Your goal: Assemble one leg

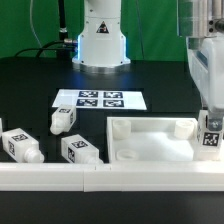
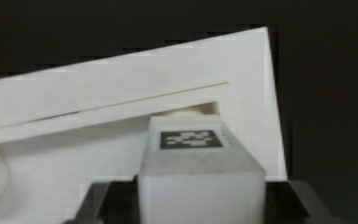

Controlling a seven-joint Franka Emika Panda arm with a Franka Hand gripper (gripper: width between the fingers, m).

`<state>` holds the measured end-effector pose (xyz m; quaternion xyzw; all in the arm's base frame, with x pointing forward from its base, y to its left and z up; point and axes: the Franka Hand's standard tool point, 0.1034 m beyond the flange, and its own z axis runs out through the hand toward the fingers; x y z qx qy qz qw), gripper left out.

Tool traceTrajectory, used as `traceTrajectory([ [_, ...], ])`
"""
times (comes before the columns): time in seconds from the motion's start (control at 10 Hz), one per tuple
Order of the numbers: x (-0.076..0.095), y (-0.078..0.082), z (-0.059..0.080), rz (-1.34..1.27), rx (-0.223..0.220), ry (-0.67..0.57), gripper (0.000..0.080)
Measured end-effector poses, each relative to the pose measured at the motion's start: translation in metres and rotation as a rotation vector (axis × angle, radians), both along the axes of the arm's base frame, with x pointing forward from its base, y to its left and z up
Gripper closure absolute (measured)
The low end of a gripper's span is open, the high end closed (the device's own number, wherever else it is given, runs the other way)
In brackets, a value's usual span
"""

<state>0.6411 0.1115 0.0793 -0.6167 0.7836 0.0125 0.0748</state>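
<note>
Exterior view first: we've got the black bench (image 1: 160, 75) with the big white tray (image 1: 150, 140) sitting toward the exterior view's right. The claw (image 1: 210, 135) is down at the tray's corner on the exterior view's right, and it's got a leg (image 1: 211, 133) pinched between its fingers, standing upright with one tag facing us, right at the tray's corner. We can't tell from here whether the leg's lower end is actually seated in the tray or just touching it.

Three more legs lie loose on the bench on the exterior view's left: one (image 1: 64, 119) just beside the marker board (image 1: 100, 99), one (image 1: 21, 144) near the edge on the exterior view's left, and one (image 1: 80, 149) close to the tray's wall on that side. The robot base (image 1: 100, 38) stands at the back, behind the marker board. A white rail (image 1: 60, 178) runs along the front of the bench.

Wrist view next: we're looking straight down the held leg (image 2: 197, 160), its tag facing the camera. Dark finger pads (image 2: 293, 200) press against both sides of it, so the claw (image 2: 197, 203) is clamped on that leg. Right behind the leg is the tray's pale corner (image 2: 140, 100), with the leg's far end up against it.
</note>
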Motion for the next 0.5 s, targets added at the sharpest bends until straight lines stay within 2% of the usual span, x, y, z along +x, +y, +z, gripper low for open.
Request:
traceTrajectory([
  [0.3,0.0001,-0.0006,0.0002,-0.124,0.014,0.013,0.0510],
  [0.5,0.0001,-0.0007,0.0002,-0.115,0.012,0.012,0.0508],
])
